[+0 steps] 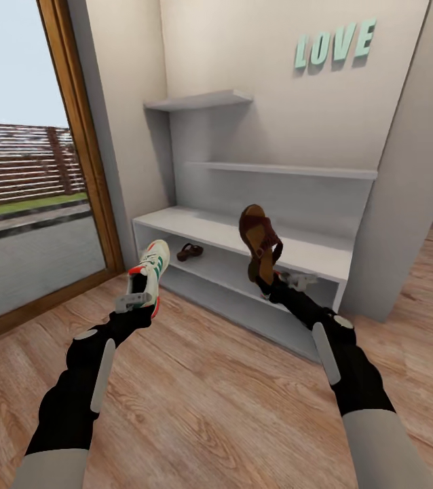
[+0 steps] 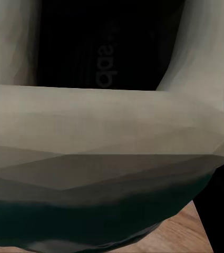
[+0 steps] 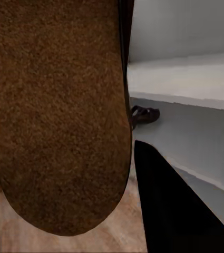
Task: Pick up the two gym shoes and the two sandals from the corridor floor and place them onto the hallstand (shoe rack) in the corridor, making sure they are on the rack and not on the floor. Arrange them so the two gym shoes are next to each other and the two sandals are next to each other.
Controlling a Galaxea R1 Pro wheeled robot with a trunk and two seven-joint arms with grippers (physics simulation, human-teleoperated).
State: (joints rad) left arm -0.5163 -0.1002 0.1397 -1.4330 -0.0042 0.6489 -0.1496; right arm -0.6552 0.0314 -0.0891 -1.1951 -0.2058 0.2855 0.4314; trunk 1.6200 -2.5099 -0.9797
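Floor (image 1: 210,401): wood-plank laminate, visible grain, slight sheen. Hallstand (image 1: 311,255): pale grey, smooth, matt. Sandal (image 1: 258,239): dark leather-look straps; its sole (image 3: 59,116) is brown with a rough, grainy texture. Gym shoe (image 1: 151,268): white, smooth upper. Door frame (image 1: 84,136): varnished wood.

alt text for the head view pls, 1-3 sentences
Two robot arms face a pale grey hallstand: the left gripper holds a white gym shoe with green stripes, the right gripper holds a brown sandal upright. A second sandal lies on the stand's lower shelf. Wood-plank floor, glass door at left, "LOVE" lettering on the wall.
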